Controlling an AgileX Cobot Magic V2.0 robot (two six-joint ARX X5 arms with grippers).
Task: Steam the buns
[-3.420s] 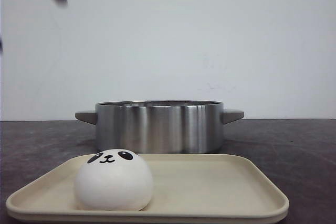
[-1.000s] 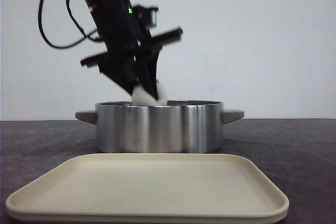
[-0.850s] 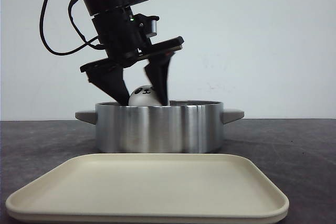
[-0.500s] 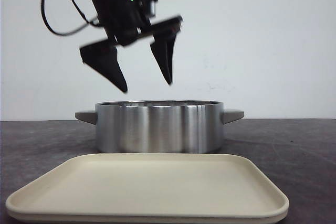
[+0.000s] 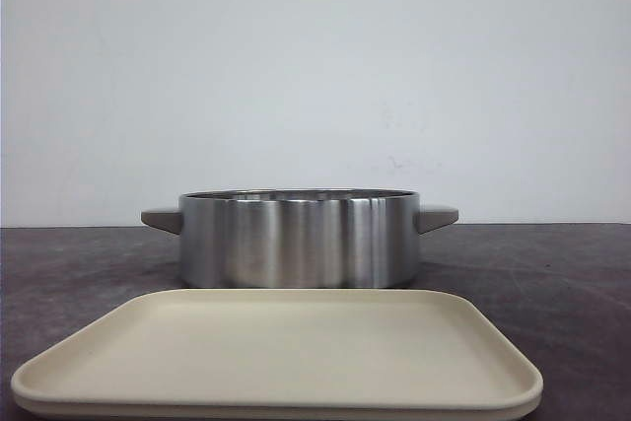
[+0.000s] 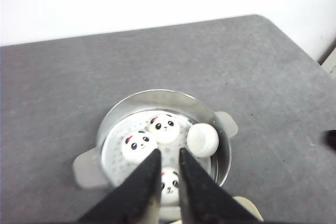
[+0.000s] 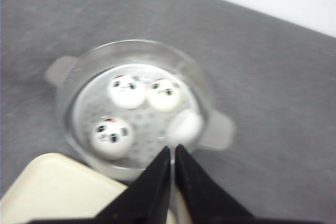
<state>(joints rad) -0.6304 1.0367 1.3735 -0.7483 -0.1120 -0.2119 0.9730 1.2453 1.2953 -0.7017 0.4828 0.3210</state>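
**Four buns in the pot, tray bare**

In my front view I see, from left to right, only the table (image 5: 79,263), the beige tray (image 5: 276,357) near the camera and the steel pot (image 5: 299,239) behind it, with one grey handle on each side. The tray has nothing on it. No arm shows in this view, and the inside of the pot is hidden by its wall.

The left wrist camera looks down from above. The left gripper (image 6: 165,163) is held back from the pot (image 6: 210,116), and its two fingers (image 6: 142,182) stand with a narrow gap between them, holding nothing. Inside the pot, on the perforated plate, lie the four buns. From left to right in this picture: one bun (image 6: 138,144) with the panda face up, a second (image 6: 164,126) touching it, a third (image 6: 169,183) partly behind the fingers, and a fourth (image 6: 202,139) that shows only plain white, close to the wall.

The right wrist camera is blurred. The right gripper (image 7: 172,156) is also held back from the pot, its fingers almost pressed together, nothing between them. I count three faces and one plain white bun there too.
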